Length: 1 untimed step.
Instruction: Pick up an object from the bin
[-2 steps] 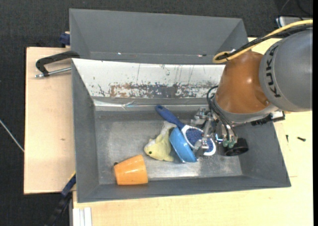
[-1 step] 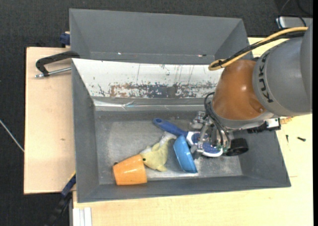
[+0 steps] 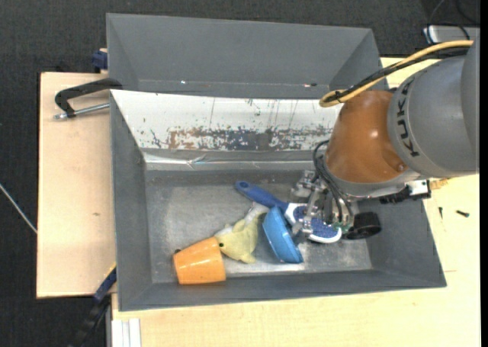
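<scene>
where the floor of the grey bin (image 3: 183,208) meets its near wall, an orange cup (image 3: 200,261) lies on its side at the near left. just right of it and a little farther in, a pale yellow soft thing (image 3: 242,240) lies crumpled, touching the cup. a blue rounded piece (image 3: 279,240) lies against the yellow thing's right side.

right of that piece, in the right part of the floor, the pincer (image 3: 316,220) is down low over a small white-and-blue thing (image 3: 326,234), which lies just beside the blue rounded piece. the pincer's metal parts crowd together above it, and i cannot tell how far open the pincer is or whether it has hold of anything.

a little farther back, a blue bar (image 3: 258,194) slants from the middle of the floor toward the pincer. whether it is one with the rounded piece i cannot tell.

above the pincer the wrist's orange cover (image 3: 366,139) bulges over the right of the bin, and the grey arm (image 3: 442,117) comes in behind it from the right. the far wall is scuffed and stained.
</scene>
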Tool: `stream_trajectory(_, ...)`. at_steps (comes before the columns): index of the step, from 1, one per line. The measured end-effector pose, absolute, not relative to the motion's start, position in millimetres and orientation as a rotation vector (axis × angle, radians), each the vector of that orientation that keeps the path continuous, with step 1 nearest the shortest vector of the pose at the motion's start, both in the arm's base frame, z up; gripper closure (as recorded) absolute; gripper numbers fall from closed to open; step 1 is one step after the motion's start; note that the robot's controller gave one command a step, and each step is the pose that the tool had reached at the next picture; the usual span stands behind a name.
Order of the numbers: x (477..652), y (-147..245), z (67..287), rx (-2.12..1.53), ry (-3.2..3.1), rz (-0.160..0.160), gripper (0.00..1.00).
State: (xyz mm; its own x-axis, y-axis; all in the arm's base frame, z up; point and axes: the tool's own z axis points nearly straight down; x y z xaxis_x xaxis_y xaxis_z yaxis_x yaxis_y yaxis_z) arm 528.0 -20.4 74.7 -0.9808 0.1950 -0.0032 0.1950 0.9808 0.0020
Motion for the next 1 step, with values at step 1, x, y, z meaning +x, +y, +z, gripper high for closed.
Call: stream_trajectory(1,530.0,-20.6,76.6,0.307,3.117,0.002,1.00)
